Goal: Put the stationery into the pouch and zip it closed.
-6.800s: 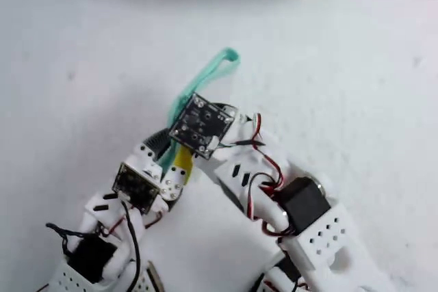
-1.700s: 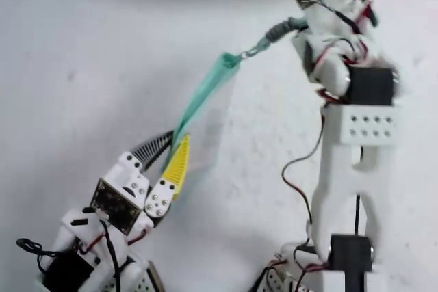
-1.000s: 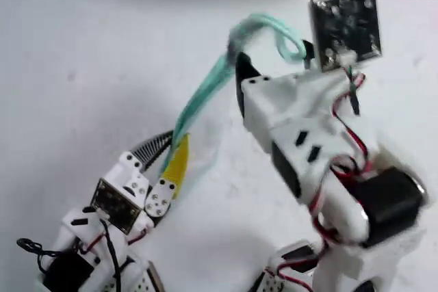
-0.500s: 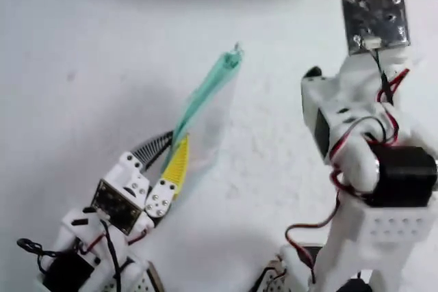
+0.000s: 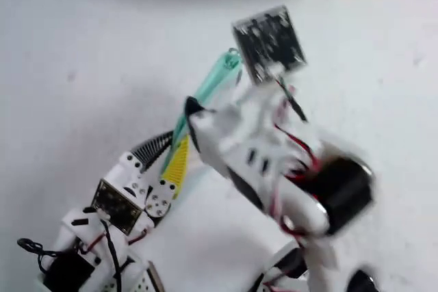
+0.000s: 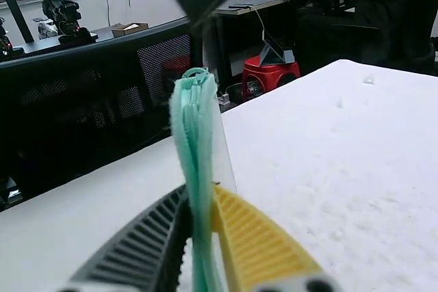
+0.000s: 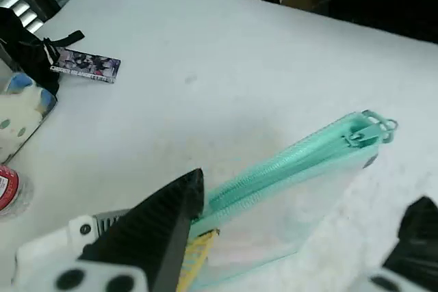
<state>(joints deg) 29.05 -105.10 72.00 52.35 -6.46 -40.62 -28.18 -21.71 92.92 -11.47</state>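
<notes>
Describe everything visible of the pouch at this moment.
The pouch is a flat bag with clear, plastic-looking sides and a mint-green zip along its upper edge. The zip looks shut along its visible length, with the slider and ring pull at the far end. It stands upright on edge, seemingly resting on the white table, with its near end clamped in the left gripper. Its contents cannot be made out.

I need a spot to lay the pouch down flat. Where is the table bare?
Bare table stretches left of the pouch to the far edge, and again on the right beyond the right arm. It is crowded in the middle, where the left gripper clamps the pouch and the open right gripper hangs over it.
</notes>
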